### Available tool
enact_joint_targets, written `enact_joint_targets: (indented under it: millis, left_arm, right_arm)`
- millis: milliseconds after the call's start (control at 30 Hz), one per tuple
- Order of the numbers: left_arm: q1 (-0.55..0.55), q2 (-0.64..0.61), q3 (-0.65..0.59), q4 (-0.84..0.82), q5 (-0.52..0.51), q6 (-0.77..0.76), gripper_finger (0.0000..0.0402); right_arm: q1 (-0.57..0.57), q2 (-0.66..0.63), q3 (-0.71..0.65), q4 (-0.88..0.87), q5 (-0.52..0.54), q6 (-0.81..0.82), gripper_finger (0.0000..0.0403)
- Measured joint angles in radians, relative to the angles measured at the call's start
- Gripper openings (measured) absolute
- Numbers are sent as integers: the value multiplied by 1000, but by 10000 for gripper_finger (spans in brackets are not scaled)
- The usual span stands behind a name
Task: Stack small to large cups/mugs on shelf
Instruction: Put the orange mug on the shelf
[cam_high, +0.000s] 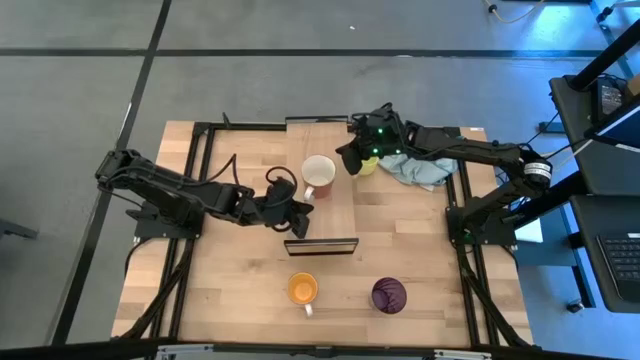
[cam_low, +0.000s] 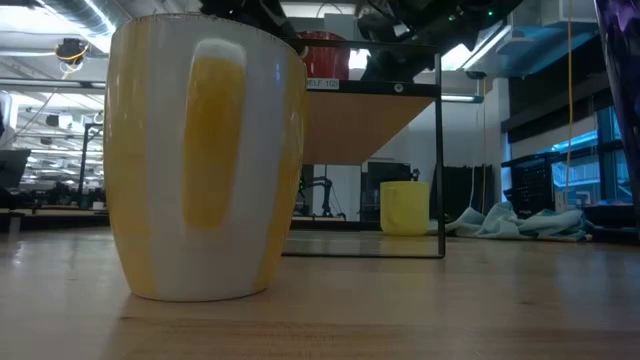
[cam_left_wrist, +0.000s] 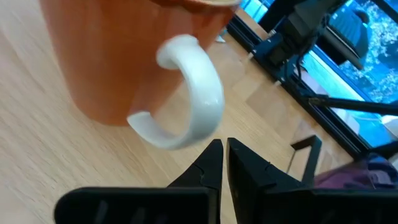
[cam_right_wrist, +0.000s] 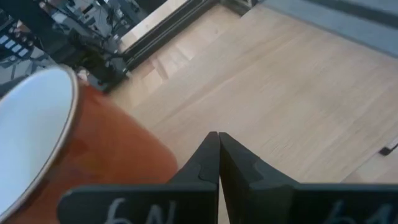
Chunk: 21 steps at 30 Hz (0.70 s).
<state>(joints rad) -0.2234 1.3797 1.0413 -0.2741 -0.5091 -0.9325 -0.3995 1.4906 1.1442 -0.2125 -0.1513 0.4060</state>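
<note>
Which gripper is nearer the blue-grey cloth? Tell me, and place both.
Right. The right gripper sits just beside the cloth; the left gripper is beyond the white-lined mug, well away.

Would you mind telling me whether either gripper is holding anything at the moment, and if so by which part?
Nothing is held. The left gripper is shut and empty beside the orange mug's handle; the right gripper is shut and empty too.

One mug (cam_high: 318, 173) on the shelf (cam_high: 335, 200), two mugs (cam_high: 302, 289) (cam_high: 388, 294) on the table (cam_high: 240, 290).
</note>
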Motion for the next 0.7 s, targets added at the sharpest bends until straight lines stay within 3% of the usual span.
enact_joint_targets:
  millis: [367, 700]
  left_arm:
    - [43, 6, 0, -2, -4, 27, 15]
    - [42, 6, 0, -7, -4, 27, 15]
  right_arm:
    - [-18, 0, 0, 14, -104, -25, 6]
    - [-3, 0, 0, -7, -132, -44, 6]
